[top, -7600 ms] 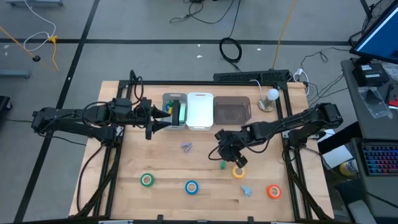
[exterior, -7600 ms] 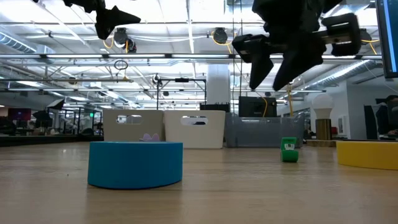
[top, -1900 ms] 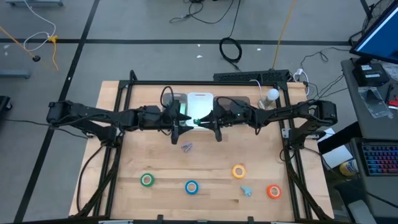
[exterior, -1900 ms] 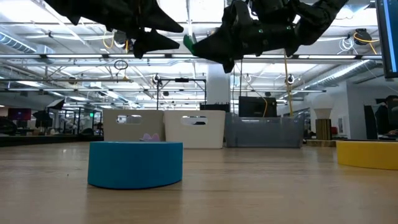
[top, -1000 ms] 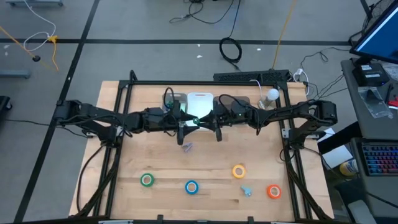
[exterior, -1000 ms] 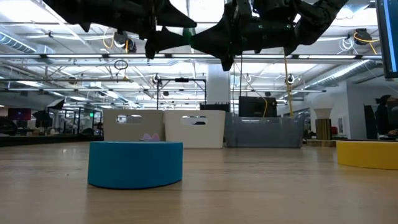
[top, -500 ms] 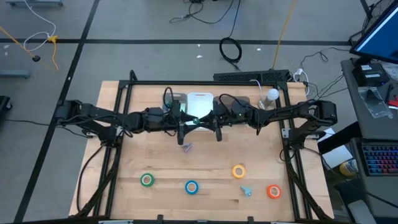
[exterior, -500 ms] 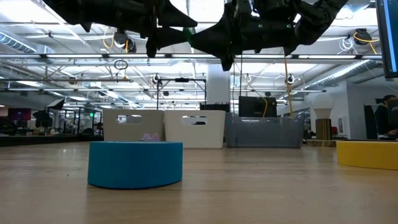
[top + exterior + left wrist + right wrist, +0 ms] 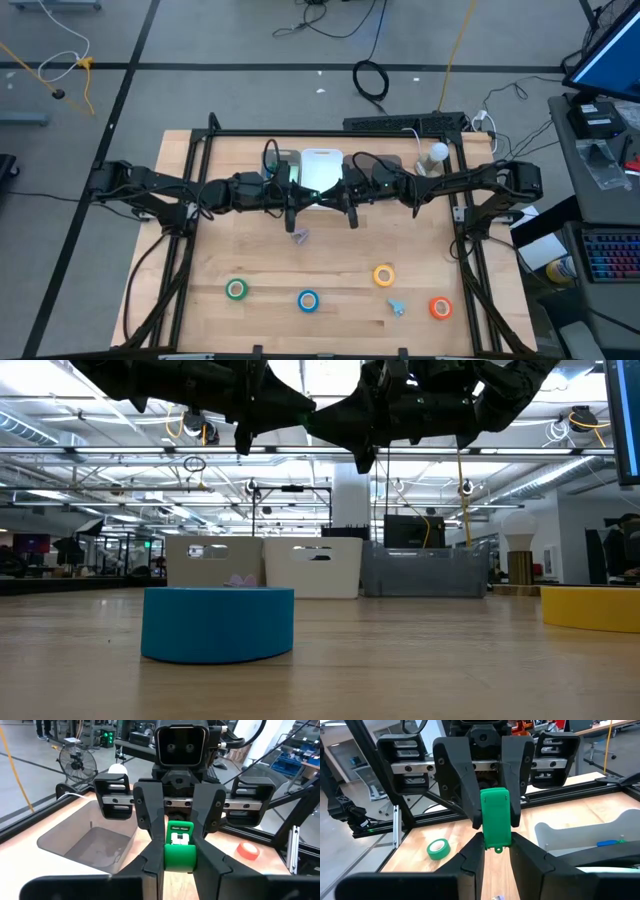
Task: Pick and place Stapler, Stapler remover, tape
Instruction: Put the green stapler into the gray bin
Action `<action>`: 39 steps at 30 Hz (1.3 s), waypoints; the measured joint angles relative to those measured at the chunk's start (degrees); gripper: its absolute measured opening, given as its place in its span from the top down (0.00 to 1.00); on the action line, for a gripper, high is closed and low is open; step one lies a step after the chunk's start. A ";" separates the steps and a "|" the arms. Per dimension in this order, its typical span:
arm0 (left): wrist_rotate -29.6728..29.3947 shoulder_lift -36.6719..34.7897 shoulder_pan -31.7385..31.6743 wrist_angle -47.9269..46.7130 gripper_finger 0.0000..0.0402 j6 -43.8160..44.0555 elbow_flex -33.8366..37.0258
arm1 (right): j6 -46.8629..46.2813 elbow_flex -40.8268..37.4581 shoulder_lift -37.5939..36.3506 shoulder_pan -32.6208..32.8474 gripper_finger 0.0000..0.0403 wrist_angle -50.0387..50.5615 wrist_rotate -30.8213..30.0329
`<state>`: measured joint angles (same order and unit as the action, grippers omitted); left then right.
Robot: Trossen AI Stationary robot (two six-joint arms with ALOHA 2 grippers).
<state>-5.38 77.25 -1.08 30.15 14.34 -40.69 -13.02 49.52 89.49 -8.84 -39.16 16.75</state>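
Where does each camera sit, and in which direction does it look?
High: above the table, facing down; both arms, left gripper tip to tip with right gripper.
Low: at table height, facing across past the blue tape roll; arms overhead.
Left wrist: faces the right gripper; own fingers below.
Right wrist: faces the left gripper; own fingers below.
Shared: both wrist views show the green item both grippers hold.

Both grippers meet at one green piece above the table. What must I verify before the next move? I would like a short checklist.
1. Right gripper clamped on green piece: ok.
2. Left gripper closed on the same piece: ok.
3. Piece held high above the table: ok.
4. Piece exactly over white bin: cannot tell.
5. Green roll, blue roll, yellow roll, orange roll away from both arms: ok.
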 joint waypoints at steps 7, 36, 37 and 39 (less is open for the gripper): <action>-0.71 0.00 -0.54 -0.20 0.80 1.13 0.00 | -2.90 0.02 0.00 -0.07 0.77 0.40 -0.59; -15.33 -9.80 -14.47 -47.74 0.81 25.58 0.04 | -3.26 0.02 0.02 -0.15 0.40 15.13 0.03; -14.16 -9.13 -15.01 -47.82 0.80 26.89 0.04 | -3.26 0.02 0.02 -0.15 0.40 15.25 0.02; -11.91 -7.71 -16.01 -47.85 0.80 28.98 0.02 | -3.26 0.02 0.02 -0.15 0.40 15.48 0.02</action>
<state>-17.29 69.54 -17.10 -17.70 43.32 -40.66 -16.27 49.54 89.52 -8.99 -23.68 16.78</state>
